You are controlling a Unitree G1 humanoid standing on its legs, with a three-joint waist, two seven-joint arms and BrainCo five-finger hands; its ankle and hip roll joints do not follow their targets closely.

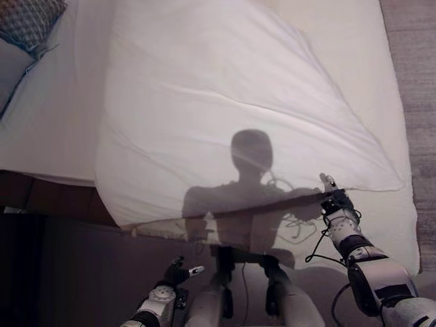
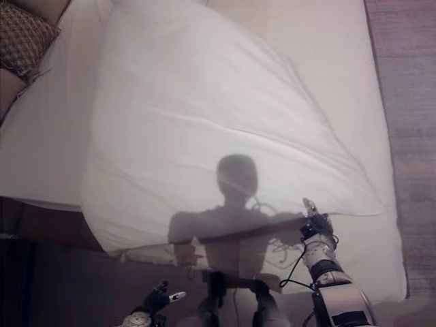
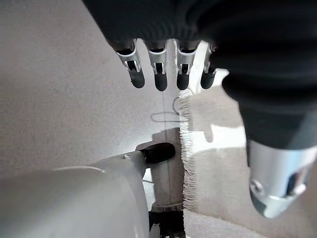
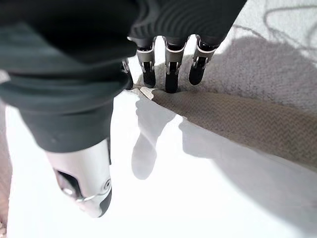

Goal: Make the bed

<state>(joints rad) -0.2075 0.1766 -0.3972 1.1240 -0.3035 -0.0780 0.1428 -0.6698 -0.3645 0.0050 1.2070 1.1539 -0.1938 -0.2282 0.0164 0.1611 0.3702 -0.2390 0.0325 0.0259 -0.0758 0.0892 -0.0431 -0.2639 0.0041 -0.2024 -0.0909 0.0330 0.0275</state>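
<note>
The right robot hand (image 1: 332, 193) is hovering just above the white duvet's (image 1: 225, 116) edge at lower right with relaxed, empty fingers. The left robot hand (image 1: 178, 271) is hanging open at the bottom. Next it probably needs to grip that edge and straighten the skewed duvet.

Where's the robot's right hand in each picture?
Left eye view: right hand low right, at the duvet edge.
Right eye view: low right, at the same edge.
Right wrist view: its fingers near the top, above that edge.
Shared landmark: the duvet's near edge.
</note>
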